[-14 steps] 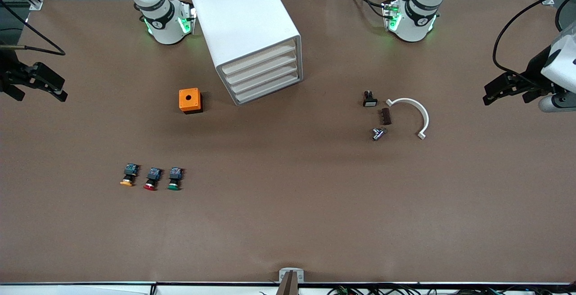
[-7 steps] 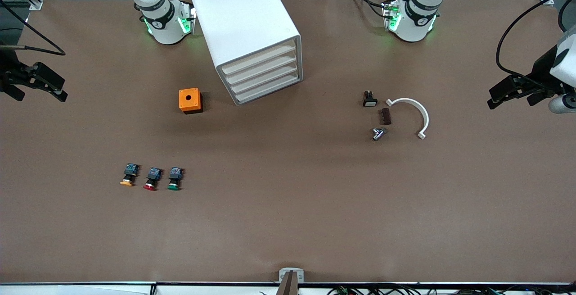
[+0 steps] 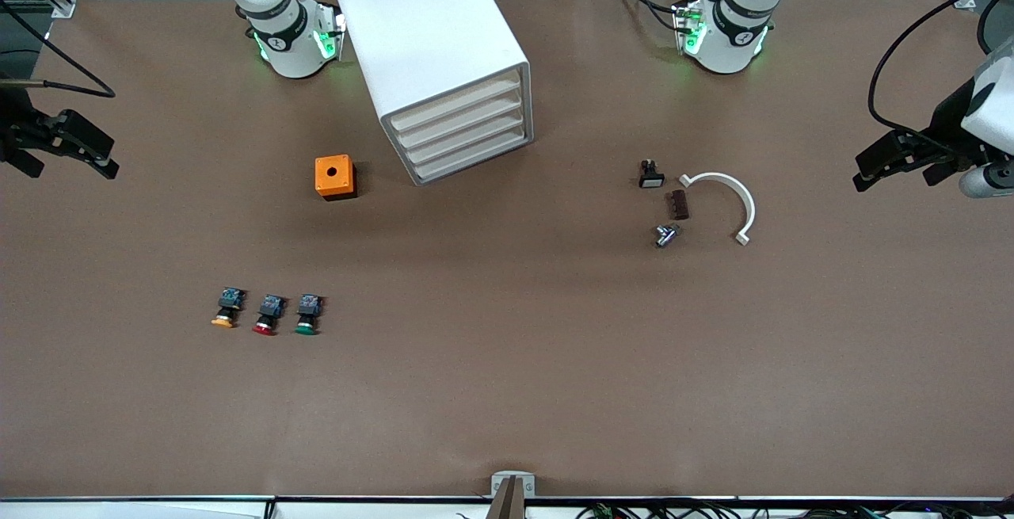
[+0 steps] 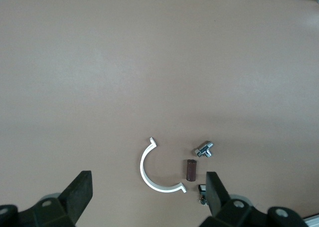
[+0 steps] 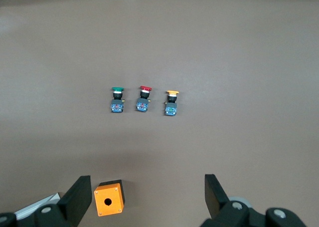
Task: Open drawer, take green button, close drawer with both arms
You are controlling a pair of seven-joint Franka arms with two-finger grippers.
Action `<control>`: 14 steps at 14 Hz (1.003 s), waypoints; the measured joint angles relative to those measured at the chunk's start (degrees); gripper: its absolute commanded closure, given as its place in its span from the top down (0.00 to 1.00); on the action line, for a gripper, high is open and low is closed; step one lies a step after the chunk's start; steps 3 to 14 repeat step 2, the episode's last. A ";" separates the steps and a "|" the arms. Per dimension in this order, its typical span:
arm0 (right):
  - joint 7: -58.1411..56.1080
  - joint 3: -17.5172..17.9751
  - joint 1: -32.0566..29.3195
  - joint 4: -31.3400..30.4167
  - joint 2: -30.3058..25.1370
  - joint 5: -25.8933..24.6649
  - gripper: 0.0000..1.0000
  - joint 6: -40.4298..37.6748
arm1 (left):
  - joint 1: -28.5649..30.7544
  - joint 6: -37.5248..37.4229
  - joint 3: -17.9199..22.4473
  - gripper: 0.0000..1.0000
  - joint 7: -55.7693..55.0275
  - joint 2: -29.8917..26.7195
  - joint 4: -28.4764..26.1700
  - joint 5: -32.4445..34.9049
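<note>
So here's how it sits. The drawer cabinet (image 3: 444, 59) is at the upper middle of the front frame, and all four drawers look pushed in flush, none sticking out. The green button (image 3: 306, 318) is out on the open table at lower left of that frame, in a neat row with a red button (image 3: 268, 316) and a yellow button (image 3: 227, 310), green being the one closest to the middle of the table. The orange box (image 3: 335, 177) with a hole in its top sits above that row in the frame, just beside the cabinet.

Both arms hang out at the table ends with nothing in them. The right gripper (image 3: 75, 145) is at the left edge of the front frame, fingers spread wide; its wrist view looks down on the three buttons and the box between those fingers. The left gripper (image 3: 899, 158) is at the right edge, also wide open, and its wrist view shows the white clip (image 4: 155, 170), a small brown block (image 4: 190, 169) and a metal fitting (image 4: 204, 148) on the table.

How far along? Honestly can't call it. Drawers shut and the green button lying outside fits a finished job where the button came out and the drawer got pushed back. It equally fits a scene where the drawer is yet to be pulled. Whether another button is inside a drawer, I can't see.
</note>
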 measured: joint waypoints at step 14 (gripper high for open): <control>0.00 0.00 0.00 0.00 0.00 0.00 1.00 0.00 | 0.01 0.00 0.00 1.00 0.00 0.00 0.00 0.00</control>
